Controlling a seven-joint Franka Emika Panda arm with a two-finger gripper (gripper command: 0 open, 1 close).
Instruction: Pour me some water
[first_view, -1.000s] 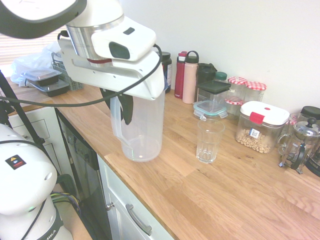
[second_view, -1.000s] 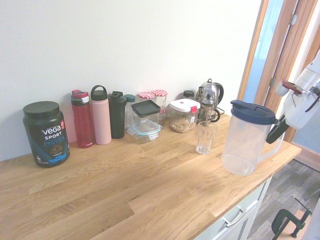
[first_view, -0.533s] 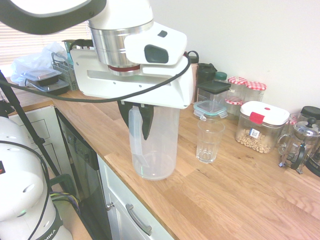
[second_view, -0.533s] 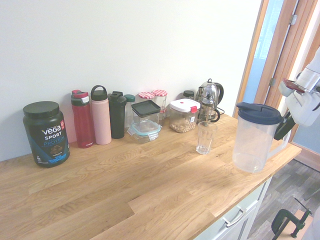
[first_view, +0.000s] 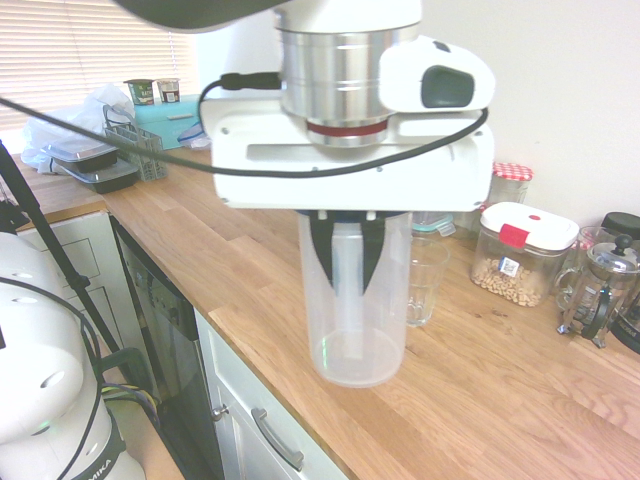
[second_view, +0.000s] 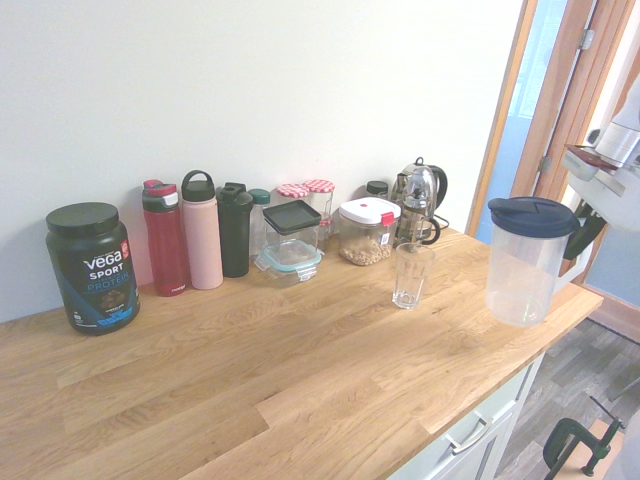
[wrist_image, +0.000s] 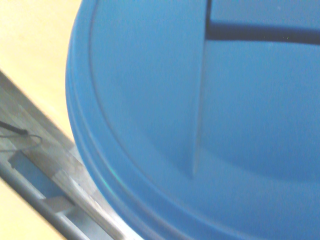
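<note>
Right now your gripper (first_view: 345, 262) (clenched on the handle) holds the upright pitcher (second_view: 528, 262) near the counter's front edge, just right of the glass (second_view: 410, 276).

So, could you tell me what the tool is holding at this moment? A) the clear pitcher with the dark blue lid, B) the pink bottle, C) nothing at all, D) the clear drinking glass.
A: the tool is shut on the handle of the pitcher, carried off the counter, while the glass stands on its own beside it.
</note>
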